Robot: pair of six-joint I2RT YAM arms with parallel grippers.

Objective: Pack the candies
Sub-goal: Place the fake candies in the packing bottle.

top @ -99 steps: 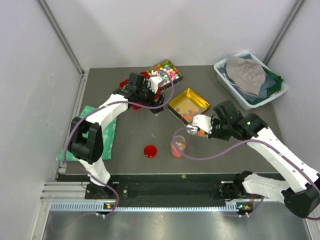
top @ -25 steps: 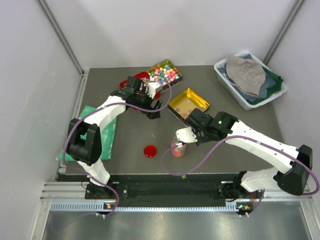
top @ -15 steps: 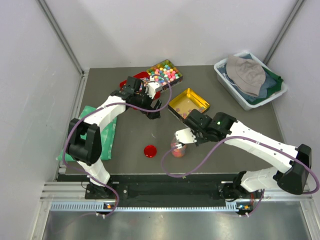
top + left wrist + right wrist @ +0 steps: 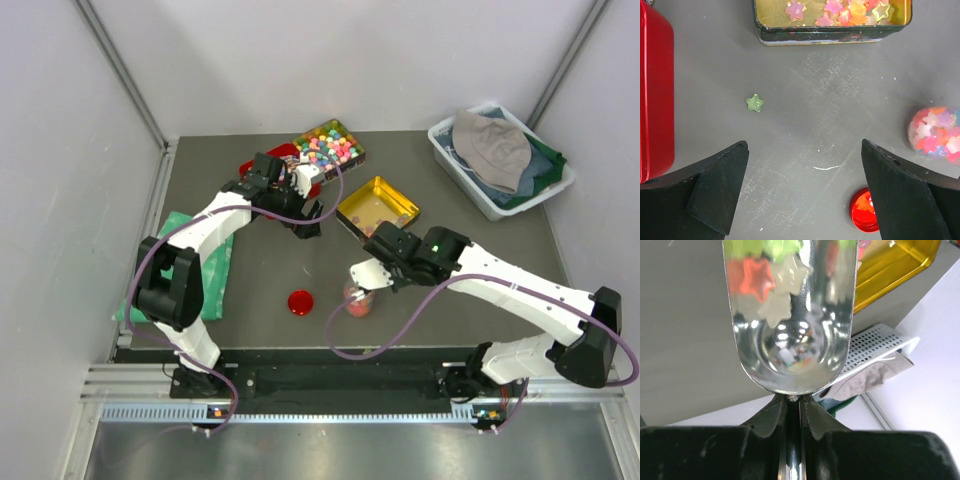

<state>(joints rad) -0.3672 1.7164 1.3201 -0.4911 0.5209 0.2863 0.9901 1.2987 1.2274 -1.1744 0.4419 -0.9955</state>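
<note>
The candies are tiny glossy star-shaped pieces. Some lie in the gold tin [image 4: 378, 205] [image 4: 832, 27]. Others fill a small clear jar [image 4: 358, 301] [image 4: 937, 133], and a few candies [image 4: 771, 281] sit in a metal scoop [image 4: 791, 320]. My right gripper [image 4: 381, 265] [image 4: 793, 407] is shut on the scoop's handle and holds the scoop [image 4: 364, 272] tipped over the jar. One green candy [image 4: 755, 103] lies loose on the table. My left gripper [image 4: 305, 205] [image 4: 802, 192] hangs open above bare table left of the gold tin, nothing between its fingers [image 4: 707, 192].
The red jar lid [image 4: 300, 302] [image 4: 864, 211] lies left of the jar. A tin of pastel balls [image 4: 331, 143] and a red tin [image 4: 258, 162] [image 4: 655, 95] stand at the back. A green cloth [image 4: 180, 270] lies at the left; a white bin [image 4: 445, 140] with a hat stands back right.
The right arm has carried the scoop from the gold tin to over the jar and eased slightly left in the last second. The left arm has barely moved.
</note>
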